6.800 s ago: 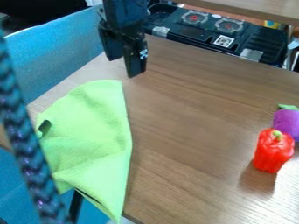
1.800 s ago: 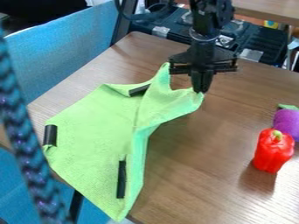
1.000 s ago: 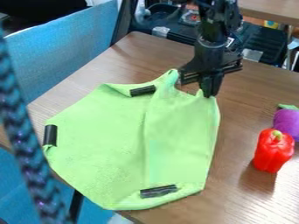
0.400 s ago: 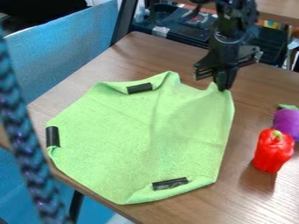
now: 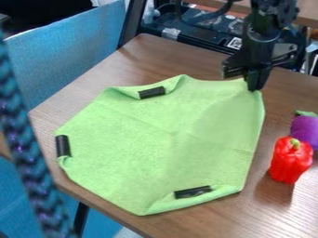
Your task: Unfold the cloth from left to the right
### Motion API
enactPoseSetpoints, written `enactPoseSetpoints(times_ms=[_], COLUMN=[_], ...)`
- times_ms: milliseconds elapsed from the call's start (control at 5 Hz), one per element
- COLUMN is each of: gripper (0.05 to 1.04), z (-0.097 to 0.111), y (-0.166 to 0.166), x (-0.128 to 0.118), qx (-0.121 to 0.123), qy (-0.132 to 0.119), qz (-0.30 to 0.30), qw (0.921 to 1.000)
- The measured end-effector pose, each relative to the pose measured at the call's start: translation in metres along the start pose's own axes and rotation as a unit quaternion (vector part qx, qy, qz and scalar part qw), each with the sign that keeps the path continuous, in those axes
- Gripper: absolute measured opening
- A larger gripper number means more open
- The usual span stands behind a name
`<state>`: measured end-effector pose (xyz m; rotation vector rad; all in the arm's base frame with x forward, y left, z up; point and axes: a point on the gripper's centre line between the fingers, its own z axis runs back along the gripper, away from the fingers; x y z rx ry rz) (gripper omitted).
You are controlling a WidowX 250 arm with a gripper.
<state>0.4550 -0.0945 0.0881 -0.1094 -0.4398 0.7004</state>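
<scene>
Gripper (image 5: 256, 88): black, jaws closed on 1 upper-right corner of cloth | Cloth (image 5: 162, 139): green, fine-textured, spread roughly octagonal on wood-grain table (image 5: 186, 56), 3 dark strips (image 5: 193, 192) along folded edges

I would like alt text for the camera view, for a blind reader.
A light green cloth lies mostly spread on a wooden table, its far right corner at the black gripper. A red toy pepper stands to its right.

The black arm (image 5: 262, 23) has a looping cable (image 5: 211, 18), round collar (image 5: 261, 39) and crossbarred gripper (image 5: 255, 88).
</scene>
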Motion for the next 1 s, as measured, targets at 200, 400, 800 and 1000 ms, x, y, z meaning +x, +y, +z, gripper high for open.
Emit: enactPoseSetpoints(times_ms=[200, 400, 800, 1000], gripper=[0.198, 0.444, 0.991, 1.001], z=[-0.001, -0.015, 0.005, 0.037], y=[-0.002, 0.01, 0.013, 0.033], x=[-0.002, -0.007, 0.011, 0.02], qx=[-0.001, -0.007, -0.117, -0.121], qy=[-0.003, -0.002, 0.031, 0.073], qz=[-0.016, -0.031, -0.152, -0.229], qw=[0.9999, 0.9995, 0.981, 0.9632])
